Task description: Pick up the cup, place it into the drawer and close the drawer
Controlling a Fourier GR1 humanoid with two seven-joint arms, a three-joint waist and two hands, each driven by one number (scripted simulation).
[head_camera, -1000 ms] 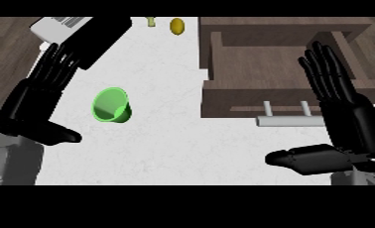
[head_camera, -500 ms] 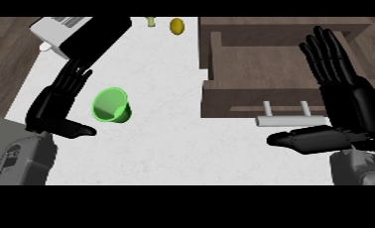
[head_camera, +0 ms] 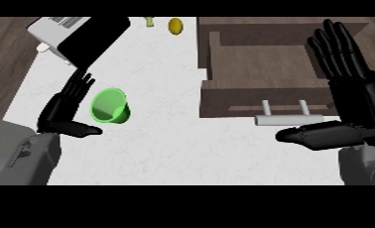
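Note:
A green cup [head_camera: 110, 106] stands upright on the white counter [head_camera: 168, 138], its mouth facing up. My left hand [head_camera: 64, 109] is just left of the cup, open, fingers straight and thumb out below it, not touching it. The brown drawer [head_camera: 264, 81] stands pulled open at the right, with a pale bar handle [head_camera: 288, 119] on its front. My right hand [head_camera: 347, 90] rests open over the drawer's right side, fingers up and thumb pointing left under the handle.
A white and black appliance [head_camera: 77, 36] stands at the back left, close above my left hand. A yellow object [head_camera: 176, 26] and a small pale green one [head_camera: 149, 21] sit at the counter's far edge. Dark wood floor [head_camera: 15, 68] shows at the left.
My left hand has moved slightly right and farther from the camera, now smaller beside the cup. The right hand shifted slightly. The cup has not moved.

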